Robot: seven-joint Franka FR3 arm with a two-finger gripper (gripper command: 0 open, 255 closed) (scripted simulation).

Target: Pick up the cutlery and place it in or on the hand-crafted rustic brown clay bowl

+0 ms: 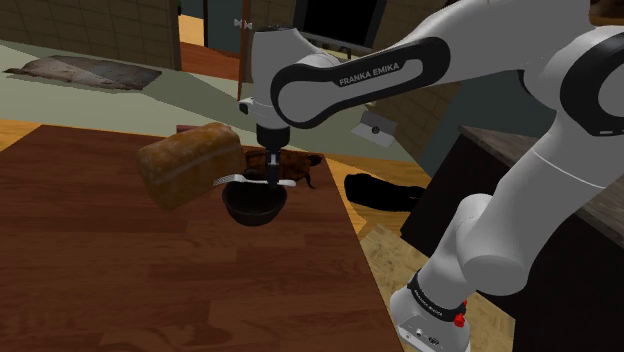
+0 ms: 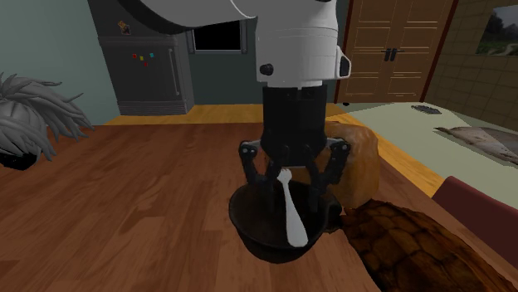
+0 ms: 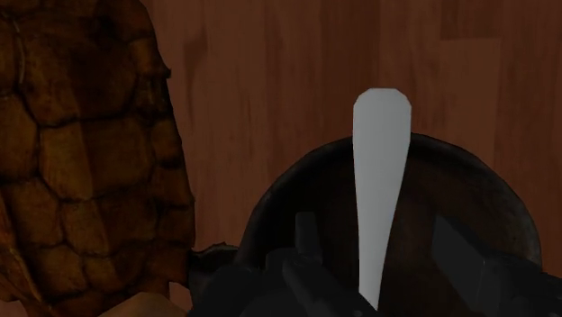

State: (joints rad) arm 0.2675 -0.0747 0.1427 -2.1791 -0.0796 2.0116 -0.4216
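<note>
Cutlery [image 2: 291,214] on bowl [image 2: 242,217], under claw [image 2: 290,177]

I read this as a home, kitchen-dining end. Wood table [image 1: 120,260] with a bread loaf [image 1: 190,165] on it, grey fridge [image 2: 145,83] with coloured magnets, panelled wood double door [image 2: 398,50], framed picture [image 2: 502,31] on the wall, rug [image 1: 85,72] on the floor, grey-drawn plant [image 2: 29,116].

Dark reddish-brown wooden plank desk [image 2: 124,216] — directly below the pincer [image 2: 290,184] sits a dark brown round clay bowl [image 2: 253,236]. A tan bread loaf [image 2: 359,162] stands just beside the pincer — a brown scaly, shell-patterned lump [image 2: 407,249] lies near.
</note>
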